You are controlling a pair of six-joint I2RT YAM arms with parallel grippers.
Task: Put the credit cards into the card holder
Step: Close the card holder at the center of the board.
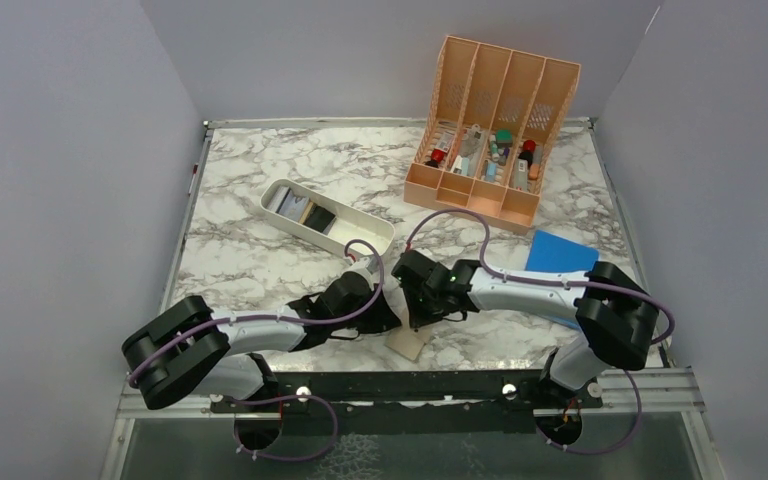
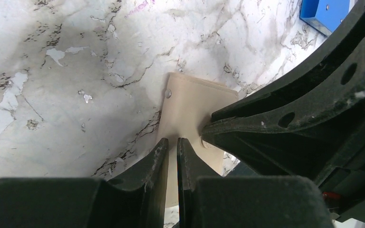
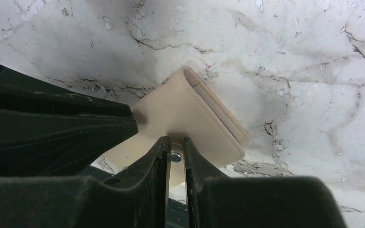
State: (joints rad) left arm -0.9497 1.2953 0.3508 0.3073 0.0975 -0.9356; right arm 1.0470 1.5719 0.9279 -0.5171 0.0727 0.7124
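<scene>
The card holder (image 1: 407, 343) lies at the table's (image 1: 250, 262) near edge, the tray (image 1: 372, 232) behind-left, the organizer (image 1: 490, 195) behind-right.

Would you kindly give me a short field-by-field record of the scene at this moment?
card holder: tan, folded, at the table's near edge
left end effector: nearly shut just over the card holder
right end effector: part open over the card holder at its snap button
white tray: behind the arms, dark and grey flat items inside
</scene>
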